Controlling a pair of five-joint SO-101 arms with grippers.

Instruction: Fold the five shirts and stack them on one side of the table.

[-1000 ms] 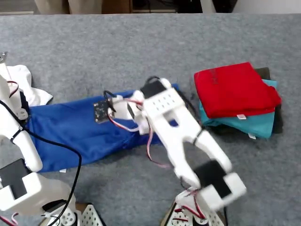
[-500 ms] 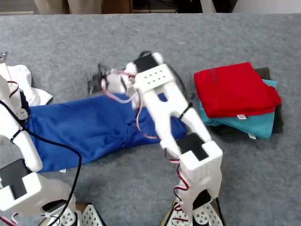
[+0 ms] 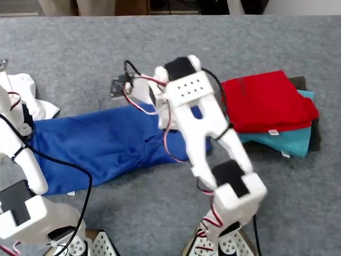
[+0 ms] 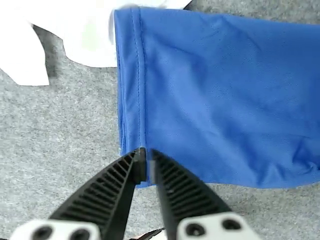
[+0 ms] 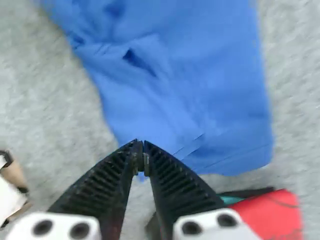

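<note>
A blue shirt (image 3: 96, 144) lies spread flat from the table's left to its middle. My left gripper (image 4: 145, 164) hangs nearly shut above the hem (image 4: 134, 100) at the shirt's left end, beside a crumpled white shirt (image 3: 29, 98). My right arm (image 3: 186, 98) stands over the shirt's right end. Its gripper (image 5: 140, 159) hangs shut above the blue cloth (image 5: 190, 85), and I see nothing between its fingers. Folded shirts are stacked at the right: red (image 3: 266, 101) on top, teal (image 3: 290, 143) under it, and a dark one (image 3: 315, 133) at the bottom.
Grey felt (image 3: 80, 48) covers the table, with bare room along the far side and at the front right. The left arm (image 3: 18, 154) and its black cable (image 3: 80, 176) cross the shirt's near-left corner. Both arm bases stand at the near edge.
My right arm has lifted off the middle of the blue shirt and swung toward the far side, then shifted right. The left arm and the stack have not moved.
</note>
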